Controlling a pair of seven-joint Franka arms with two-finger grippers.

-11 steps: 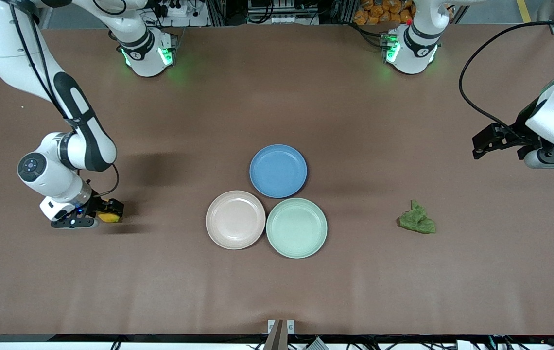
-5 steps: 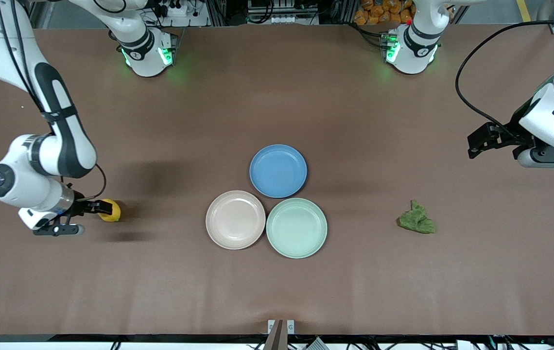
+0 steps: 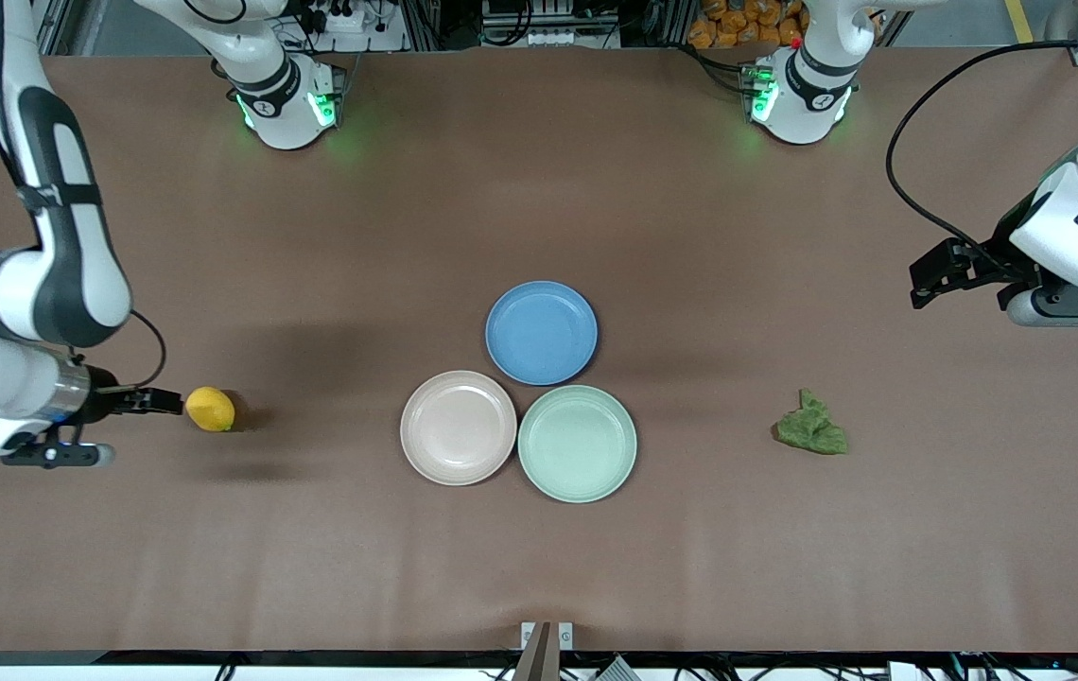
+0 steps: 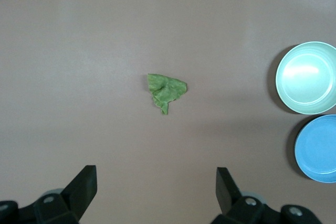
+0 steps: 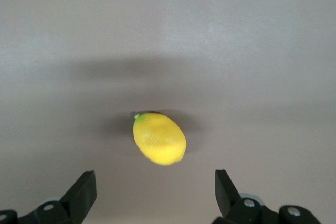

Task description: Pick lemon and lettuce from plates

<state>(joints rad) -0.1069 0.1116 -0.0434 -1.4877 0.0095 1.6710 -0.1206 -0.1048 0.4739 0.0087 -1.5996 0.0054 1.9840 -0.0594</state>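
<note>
Lemon (image 3: 210,409) is sitting bare on the brown table (image 3: 539,549), left-middle of the front frame, well apart from the plates, so it looks like that half of the job is done. The right gripper (image 3: 159,401) is just beside it at the left edge of the frame, well up over the table and rising; in the right wrist view its two fingers stand wide apart with the lemon (image 5: 159,138) lying free between and ahead of them, nothing clamped. My guess is it's spread like that because it just has to clear the fruit without nudging it, since a smooth oval like that rolls easily.

Lettuce (image 3: 813,426) lies flat on the table in the right-middle of the front frame, also well away from the plates. The left gripper (image 3: 936,280) hangs up in the air at the upper right, over bare table, waiting, jaws released and empty; the wrist view shows the leaf (image 4: 166,91) centre frame, far below.

Beige-pink plate (image 3: 458,427) and mint green plate (image 3: 577,443) sit touching in the centre, both empty, with the blue plate (image 3: 541,332) just above them in the frame, also empty. The spread-out layout probably keeps each arm working its own end.
</note>
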